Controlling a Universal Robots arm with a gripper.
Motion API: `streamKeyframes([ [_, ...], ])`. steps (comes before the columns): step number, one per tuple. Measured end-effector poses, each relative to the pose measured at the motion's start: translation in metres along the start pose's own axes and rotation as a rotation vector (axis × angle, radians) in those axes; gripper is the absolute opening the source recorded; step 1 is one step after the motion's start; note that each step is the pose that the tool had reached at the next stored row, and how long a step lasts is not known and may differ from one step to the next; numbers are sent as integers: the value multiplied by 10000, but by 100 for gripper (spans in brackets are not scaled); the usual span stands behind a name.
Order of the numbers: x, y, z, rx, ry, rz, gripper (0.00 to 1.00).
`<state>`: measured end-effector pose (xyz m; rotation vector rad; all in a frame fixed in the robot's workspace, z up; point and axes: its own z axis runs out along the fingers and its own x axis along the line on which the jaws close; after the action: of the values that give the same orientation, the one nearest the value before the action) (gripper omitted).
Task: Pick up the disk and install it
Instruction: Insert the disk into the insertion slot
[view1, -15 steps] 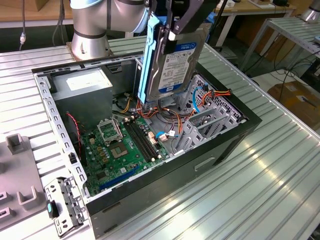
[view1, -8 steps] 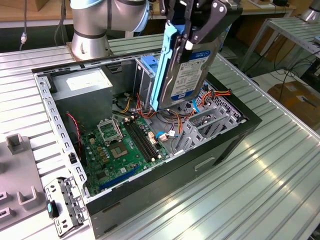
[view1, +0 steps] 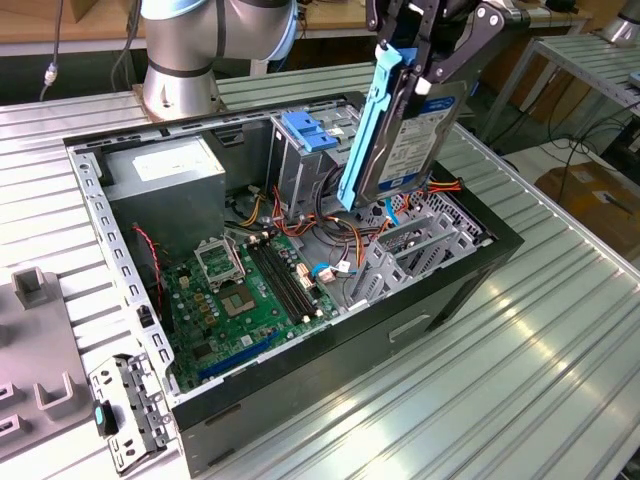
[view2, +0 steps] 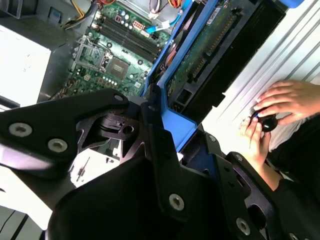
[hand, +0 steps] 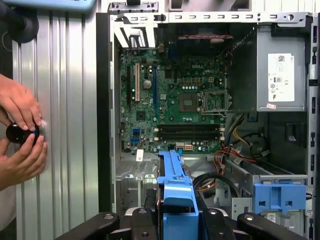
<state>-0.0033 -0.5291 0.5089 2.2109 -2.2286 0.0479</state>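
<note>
Tilted disk (view1: 412, 140) (blue side rails) gripped in end effector (view1: 420, 68), hanging over open computer case (view1: 95, 215), green motherboard (view1: 250, 290) inside.

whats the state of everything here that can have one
flat metal disk with white label and blue side rails, held on edge above the case, not installed
black gripper, shut on the disk
black desktop computer case, on its side, panel off, open
long black memory slots, empty
person's hands, closed around a small black knob
</note>
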Motion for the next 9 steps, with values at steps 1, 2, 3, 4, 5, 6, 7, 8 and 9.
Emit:
streamKeyframes([
  [1,0,-3,0,0,1,1,37],
  [2,-1,-3,0,0,0,2,37],
  [3,0,-10,0,0,0,1,37],
  [4,-1,-17,1,0,0,1,37],
  [5,-1,-17,1,0,-1,1,37],
  [6,-1,-18,1,0,-1,1,37],
  [7,-1,-18,1,0,-1,1,37],
  [8,-1,-19,1,0,-1,1,37],
  [9,-1,-20,1,0,0,1,37],
])
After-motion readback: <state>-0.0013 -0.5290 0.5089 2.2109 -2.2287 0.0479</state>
